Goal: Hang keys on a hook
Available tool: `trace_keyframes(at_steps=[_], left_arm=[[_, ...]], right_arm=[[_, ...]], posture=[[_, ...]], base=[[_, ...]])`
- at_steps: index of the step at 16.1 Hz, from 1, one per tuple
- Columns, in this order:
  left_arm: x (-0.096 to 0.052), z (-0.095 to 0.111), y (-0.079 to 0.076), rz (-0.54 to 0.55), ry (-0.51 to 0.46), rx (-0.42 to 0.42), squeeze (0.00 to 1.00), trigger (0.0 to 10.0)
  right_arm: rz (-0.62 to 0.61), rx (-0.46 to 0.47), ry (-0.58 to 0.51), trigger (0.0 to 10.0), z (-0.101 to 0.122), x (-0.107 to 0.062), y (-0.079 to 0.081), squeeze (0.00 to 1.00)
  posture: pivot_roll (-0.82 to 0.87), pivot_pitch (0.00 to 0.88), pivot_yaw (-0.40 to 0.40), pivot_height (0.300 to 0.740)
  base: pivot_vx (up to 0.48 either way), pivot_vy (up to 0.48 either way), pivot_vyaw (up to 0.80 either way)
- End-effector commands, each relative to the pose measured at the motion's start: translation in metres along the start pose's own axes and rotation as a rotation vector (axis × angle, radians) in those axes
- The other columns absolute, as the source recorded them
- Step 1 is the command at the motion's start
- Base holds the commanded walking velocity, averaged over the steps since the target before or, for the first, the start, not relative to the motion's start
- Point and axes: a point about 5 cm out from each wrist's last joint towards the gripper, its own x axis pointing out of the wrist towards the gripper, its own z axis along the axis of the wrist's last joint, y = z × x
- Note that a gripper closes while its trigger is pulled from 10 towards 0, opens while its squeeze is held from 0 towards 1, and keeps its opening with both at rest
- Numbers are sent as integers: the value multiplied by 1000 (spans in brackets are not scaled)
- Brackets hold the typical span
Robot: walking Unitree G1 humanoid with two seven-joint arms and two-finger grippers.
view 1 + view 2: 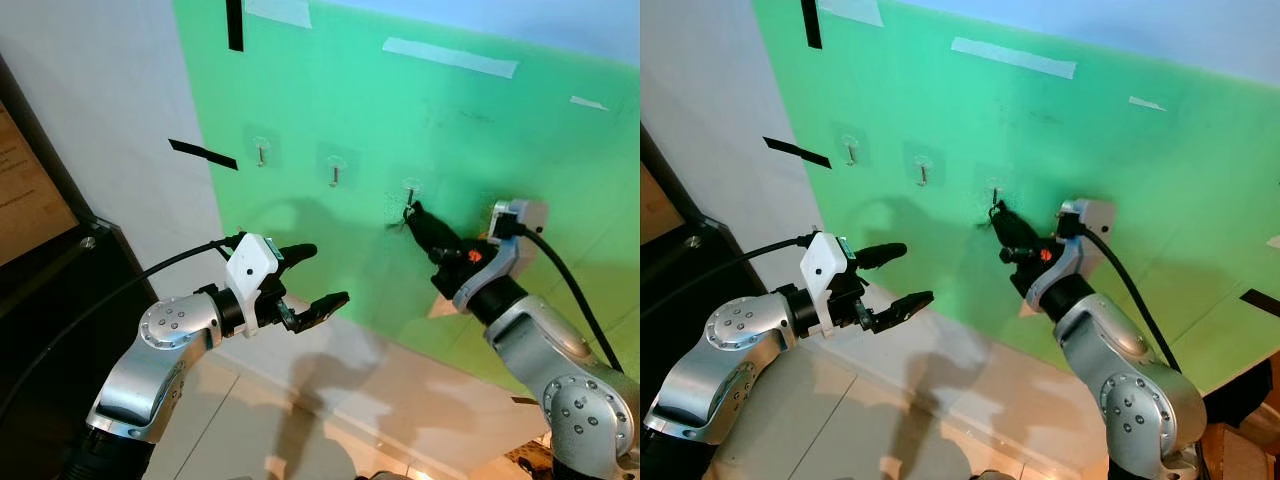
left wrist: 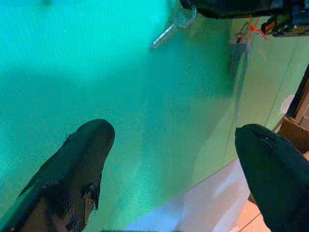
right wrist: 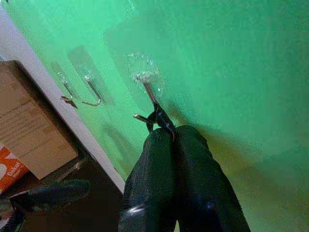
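Observation:
Three clear stick-on hooks sit in a row on the green board [image 1: 330, 80]: the left hook [image 1: 261, 152], the middle hook [image 1: 336, 172] and the right hook [image 1: 410, 188]. My right gripper [image 1: 413, 211] is shut on the keys' black ring [image 3: 160, 119], pressed up against the right hook [image 3: 146, 85]. A silver key [image 2: 167, 31] sticks out to the left from that gripper's fingertips. My left gripper [image 1: 318, 276] stands open and holds nothing, below the left and middle hooks, a short way off the board.
A dark cabinet [image 1: 60, 300] with a brown cardboard box [image 1: 25, 190] on it stands at the left. Black tape strips [image 1: 203, 154] and white tape [image 1: 450, 57] mark the wall and board. Pale tiled floor [image 1: 260, 420] lies below.

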Motion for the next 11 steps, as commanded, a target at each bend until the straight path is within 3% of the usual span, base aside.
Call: trace_keyframes(at_steps=[1, 6, 7, 8, 11], left_arm=[[3, 3, -1, -13, 1, 16, 0, 10000], [3, 3, -1, -12, -5, 20, 0, 10000], [3, 3, -1, -12, -7, 19, 0, 10000], [3, 3, -1, -11, -7, 18, 0, 10000], [2, 4, -1, -10, -7, 18, 0, 10000]], right_arm=[[-24, -5, 38, 10000, -6, 0, -4, 0], [-1, -33, 28, 10000, -4, 1, 1, 0], [4, -36, 28, 10000, -5, 1, 2, 839], [4, -25, 31, 10000, -6, 1, 1, 1000], [11, 4, 41, 10000, -8, 0, 0, 1000]], posture=[[-40, 0, -28, 740], [-44, 0, -27, 740], [-45, 0, -28, 740], [-45, 0, -28, 740], [-43, 0, -32, 740]], base=[[0, 0, 0], [0, 0, 0], [0, 0, 0], [0, 0, 0], [0, 0, 0]])
